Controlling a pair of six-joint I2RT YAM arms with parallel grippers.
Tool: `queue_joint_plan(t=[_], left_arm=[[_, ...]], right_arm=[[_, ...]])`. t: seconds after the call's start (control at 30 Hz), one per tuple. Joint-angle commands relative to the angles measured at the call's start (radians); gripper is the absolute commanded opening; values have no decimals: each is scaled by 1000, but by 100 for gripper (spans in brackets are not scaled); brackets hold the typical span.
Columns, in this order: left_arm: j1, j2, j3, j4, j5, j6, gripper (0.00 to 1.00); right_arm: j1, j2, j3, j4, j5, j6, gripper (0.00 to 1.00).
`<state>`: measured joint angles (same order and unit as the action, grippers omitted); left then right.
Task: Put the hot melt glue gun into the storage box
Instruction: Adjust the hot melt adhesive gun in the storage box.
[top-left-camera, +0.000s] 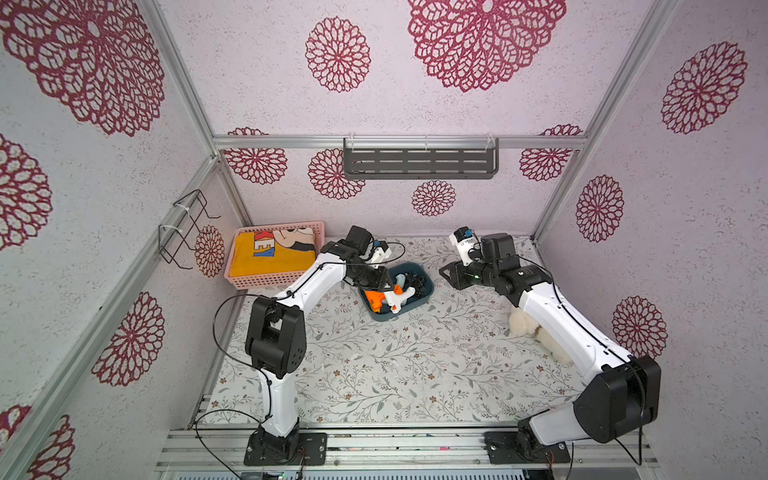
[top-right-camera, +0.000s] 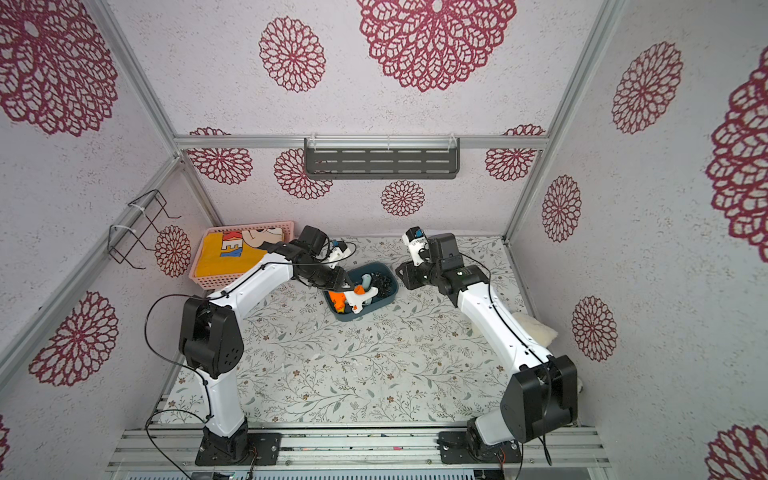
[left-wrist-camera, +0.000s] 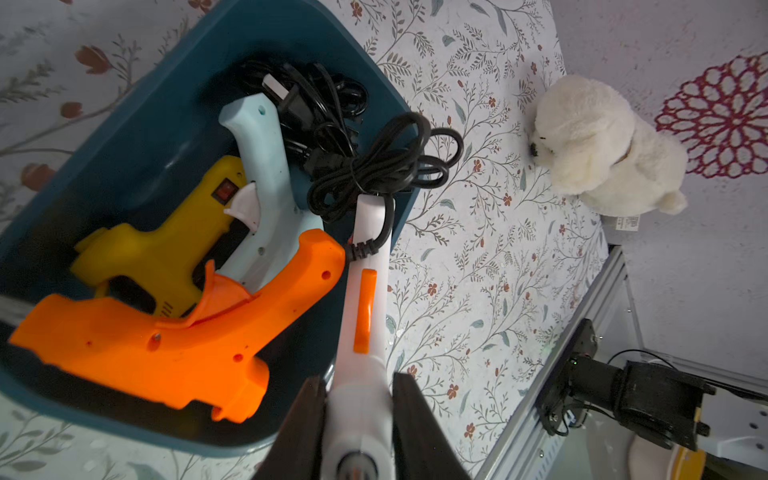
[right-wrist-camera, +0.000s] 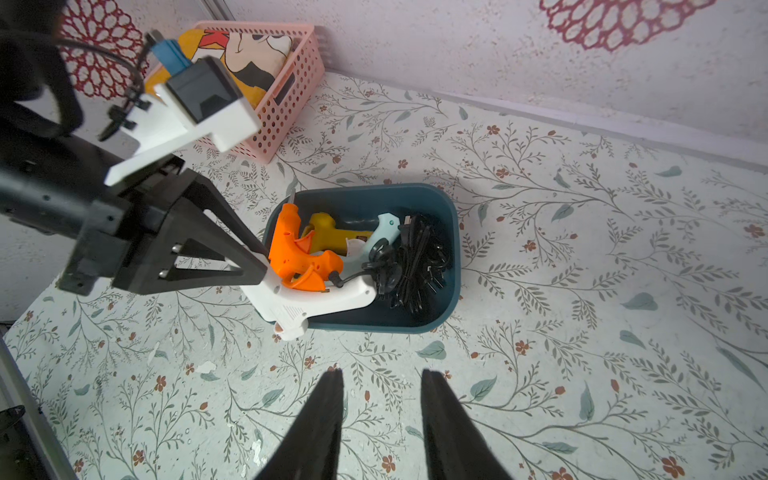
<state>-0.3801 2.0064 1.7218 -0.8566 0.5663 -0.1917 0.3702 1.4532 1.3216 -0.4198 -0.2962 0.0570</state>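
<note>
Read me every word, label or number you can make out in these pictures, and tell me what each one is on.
"KEY": large letters on the yellow cloth folded in the pink basket; the fold cuts them off, so more letters may be hidden.
Tag on the white plush dog: printed, but too small to read.
Nothing else is legible.

storage box (right-wrist-camera: 374, 199): mid-surface (top-left-camera: 395, 374), toward rear | inside: three glue guns (left-wrist-camera: 166, 353) front-left, cords (left-wrist-camera: 316, 95) rear-right | hot melt glue gun (right-wrist-camera: 316, 299): over box's front rim | basket (top-left-camera: 274, 280): rear-left corner, left of box | plush toy (left-wrist-camera: 602, 141): right of box, by wall
</note>
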Motion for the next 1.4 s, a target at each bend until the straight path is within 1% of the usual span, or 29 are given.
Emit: queue_joint_plan(t=[0.0, 0.1, 0.2, 0.33, 0.43, 0.5, 0.57, 0.7, 0.83, 0.87, 0.9, 0.97, 1.03, 1.07, 1.2, 1.27, 1.37], left_arm=[[51, 48, 4, -7, 116, -45, 14], [81, 48, -44, 74, 125, -92, 14], [104, 42, -85, 187, 174, -166, 14], [104, 47, -89, 290, 246, -248, 14], [102, 52, -131, 438, 300, -355, 14], [100, 58, -155, 509, 317, -408, 14], [102, 67, -174, 533, 305, -428, 15], [114, 79, -223, 519, 225, -408, 15], [120, 74, -245, 457, 136, -334, 20], [120, 75, -233, 418, 108, -304, 22], [120, 75, -225, 378, 82, -278, 29], [120, 64, -223, 326, 26, -233, 35], [118, 47, -225, 280, -33, -194, 48], [117, 35, -227, 260, -59, -175, 52], [119, -31, -244, 227, -146, -137, 63], [116, -84, -240, 226, -164, -135, 65], [115, -119, -218, 215, -184, -139, 68]], right_arm=[[2, -5, 28, 13, -17, 17, 37], [2, -7, 27, 13, -15, 18, 37], [2, -7, 28, 9, -13, 18, 37], [2, -6, 27, 5, -11, 18, 36], [2, -1, 31, 7, -11, 18, 36], [2, 5, 37, 7, -10, 18, 36], [2, 10, 41, 9, -13, 20, 36], [2, 15, 44, 13, -17, 23, 36], [2, 15, 42, 13, -20, 24, 36], [2, 16, 41, 13, -20, 24, 36], [1, 15, 40, 11, -20, 22, 36], [2, 15, 38, 12, -20, 21, 36], [2, 16, 36, 9, -18, 21, 37], [2, 15, 37, 10, -18, 21, 37], [2, 15, 31, 10, -18, 22, 38], [1, 15, 30, 12, -18, 22, 37], [1, 16, 28, 16, -20, 23, 38]])
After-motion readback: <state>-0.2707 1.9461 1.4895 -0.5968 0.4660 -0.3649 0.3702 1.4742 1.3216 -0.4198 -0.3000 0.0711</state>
